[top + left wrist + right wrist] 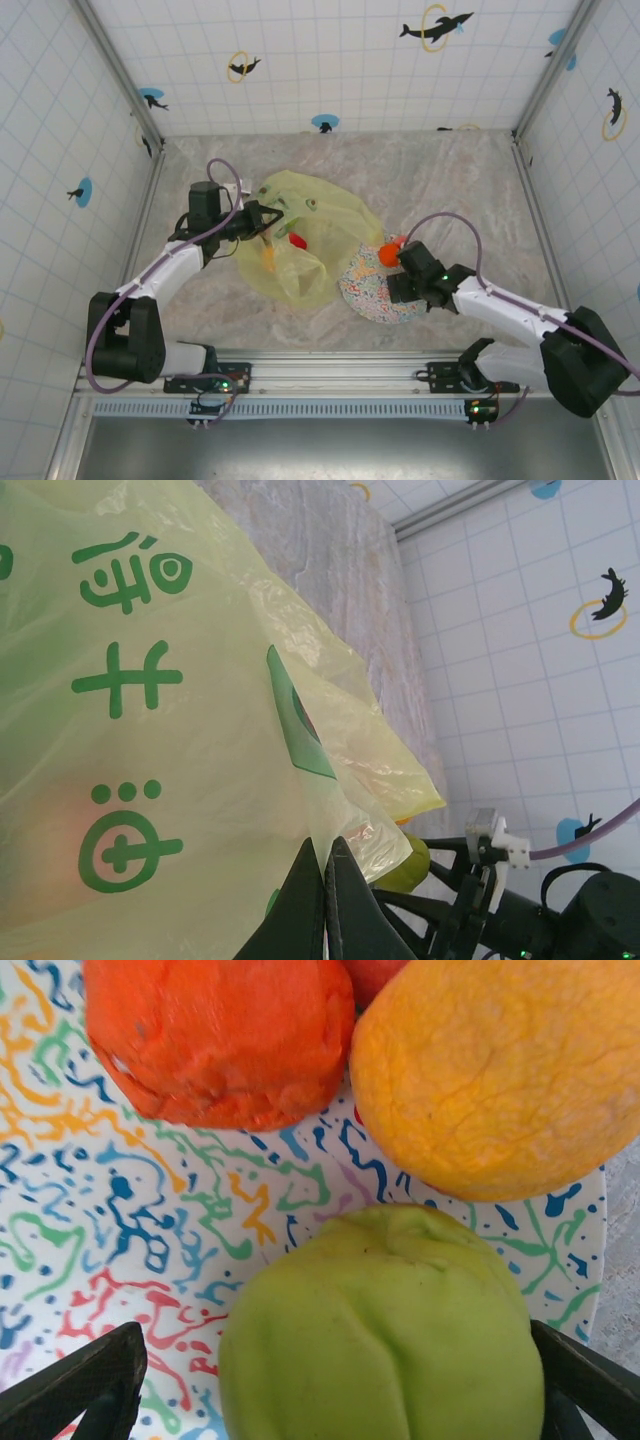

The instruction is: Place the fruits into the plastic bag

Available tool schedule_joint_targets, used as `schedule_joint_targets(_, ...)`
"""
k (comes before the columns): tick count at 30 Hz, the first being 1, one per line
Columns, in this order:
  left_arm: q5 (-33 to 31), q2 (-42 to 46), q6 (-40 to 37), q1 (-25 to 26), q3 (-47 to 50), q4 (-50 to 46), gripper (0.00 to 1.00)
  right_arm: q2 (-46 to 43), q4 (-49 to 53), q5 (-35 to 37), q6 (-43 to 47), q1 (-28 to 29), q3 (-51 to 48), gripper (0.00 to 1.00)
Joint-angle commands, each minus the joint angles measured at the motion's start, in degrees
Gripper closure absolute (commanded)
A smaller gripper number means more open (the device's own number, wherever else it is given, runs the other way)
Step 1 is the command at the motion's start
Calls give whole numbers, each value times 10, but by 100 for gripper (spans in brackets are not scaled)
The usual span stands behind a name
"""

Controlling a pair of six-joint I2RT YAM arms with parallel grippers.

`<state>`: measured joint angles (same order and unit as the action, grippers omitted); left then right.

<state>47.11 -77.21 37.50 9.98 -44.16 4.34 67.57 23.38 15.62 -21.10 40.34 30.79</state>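
Two black fingers of your right gripper (335,1370) stand spread wide over the speckled plate (150,1220), one on each side of a green fruit (380,1330). The finger on the left of the wrist view is clear of the fruit; at the other I cannot tell whether it touches. Just beyond the green fruit, an orange-red fruit (220,1040) and a yellow-orange fruit (490,1080) lie side by side on the plate, close against each other.

From above, you see the plate resting on the table (450,180) with its left rim just beside the plastic bag (330,215). The bag lies crumpled on the table, pale yellow with green print. A red fruit (297,240) shows through the plastic near its middle. An orange shape (267,258) sits a little nearer to you inside the bag, too blurred to name.

Farther back, your left gripper (327,865) is pinched on the bag's edge, its jaws closed tight with a fold of plastic between them. Behind the bag the table runs on to the tiled wall (330,50).
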Motion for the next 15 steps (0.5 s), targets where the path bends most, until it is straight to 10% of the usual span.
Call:
schedule_joint_targets(1,-1,2,-14,0,-3,5,100,16,18,46,20,13,15,3)
schedule_joint_targets(15,-7,-18,-29,31,-21,-3,100,87,55,56,93,27,76,13)
